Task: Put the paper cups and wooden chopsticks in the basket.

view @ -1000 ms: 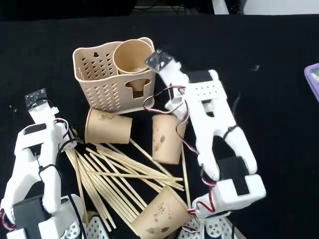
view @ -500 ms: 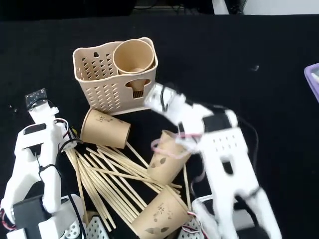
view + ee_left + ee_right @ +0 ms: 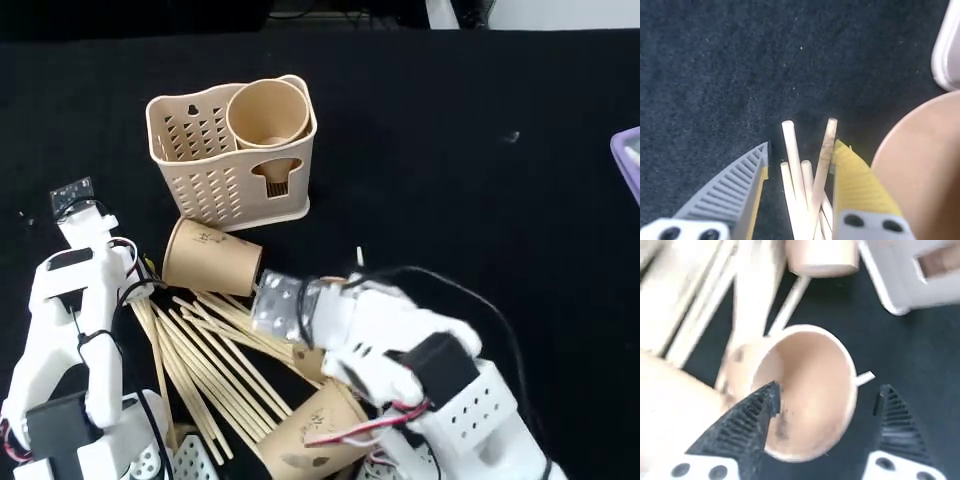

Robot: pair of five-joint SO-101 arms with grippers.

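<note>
The right tool [image 3: 830, 389] spreads wide, straddling the rim of a tipped paper cup [image 3: 810, 365] (lying over a chopstick [image 3: 790, 305]).

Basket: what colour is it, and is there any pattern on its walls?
The basket is beige, with rows of small cut-out slots in its walls. It shows best in the high view.

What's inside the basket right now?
One paper cup stands mouth up at the basket's right end. Nothing else sticks out; the floor beside the cup is hidden.

No legible text, dark marks [image 3: 207, 237] on paper cups [image 3: 215, 262] too small to read
</note>
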